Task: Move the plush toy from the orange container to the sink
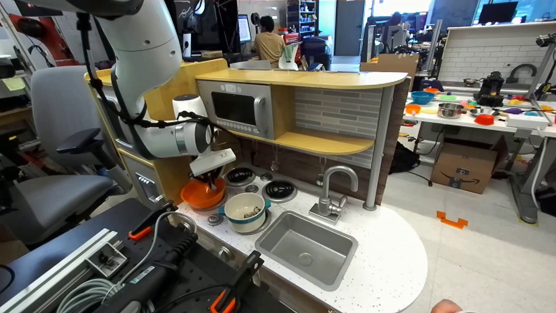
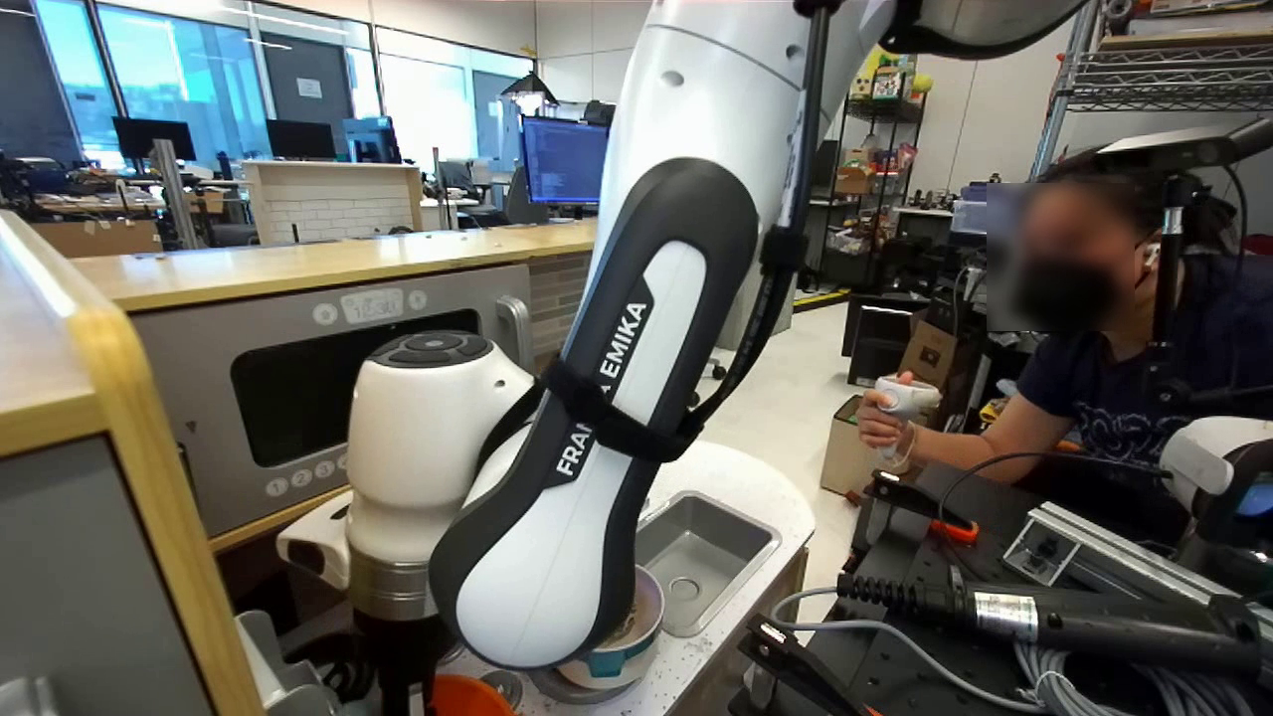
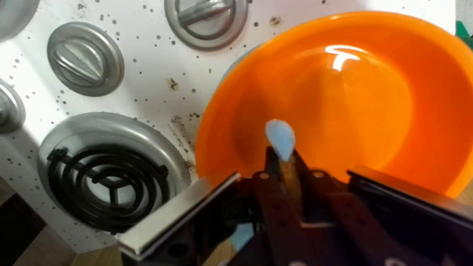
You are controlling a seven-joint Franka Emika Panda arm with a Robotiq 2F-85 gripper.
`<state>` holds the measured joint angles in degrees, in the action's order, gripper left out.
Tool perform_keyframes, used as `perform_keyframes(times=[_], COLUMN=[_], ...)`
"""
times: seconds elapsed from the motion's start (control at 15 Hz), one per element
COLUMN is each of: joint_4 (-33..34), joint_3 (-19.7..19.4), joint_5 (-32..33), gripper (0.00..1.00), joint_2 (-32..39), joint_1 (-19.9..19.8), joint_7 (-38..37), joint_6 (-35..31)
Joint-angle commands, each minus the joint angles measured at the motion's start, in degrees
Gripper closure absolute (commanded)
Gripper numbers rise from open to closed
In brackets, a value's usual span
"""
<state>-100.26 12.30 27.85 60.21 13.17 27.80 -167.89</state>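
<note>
The orange container (image 3: 369, 111) is a round bright-orange bowl on a stove burner. It shows in both exterior views (image 1: 196, 198) (image 2: 472, 696). My gripper (image 3: 286, 159) points down into the bowl, its fingers close together. Between them is the plush toy (image 3: 281, 137), a small brown piece with a pale-blue tip that sticks out past the fingertips. The rest of the toy is hidden by the fingers. In an exterior view the gripper (image 1: 211, 180) is at the bowl. The sink (image 1: 304, 248) is a grey rectangular basin in the white counter, with a silver faucet (image 1: 332, 189) behind it.
A cream pot (image 1: 245, 211) with teal handles and small pieces inside stands between the bowl and the sink. Burners (image 1: 279, 190) and knobs lie around it. A shelf and microwave (image 1: 236, 108) hang above the stove. A black bench with clamps (image 1: 173, 269) borders the counter's front.
</note>
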Motion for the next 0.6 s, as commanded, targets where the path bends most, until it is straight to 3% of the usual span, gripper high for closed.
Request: perform_keyframes(times=[0.0, 0.33, 0.53], joint_4=[-7.5, -18.8, -26.0], joint_3=[-0.7, 1.7, -1.5], joint_5=[0.0, -1.4, -3.1], gripper=[0.98, 0.98, 0.98], joint_2=[-6.3, -15.0, -21.8], joint_1=[-0.1, -3.9, -3.9], joint_7=[-1.5, -2.3, -7.8], joint_6=[-4.8, -7.0, -8.7])
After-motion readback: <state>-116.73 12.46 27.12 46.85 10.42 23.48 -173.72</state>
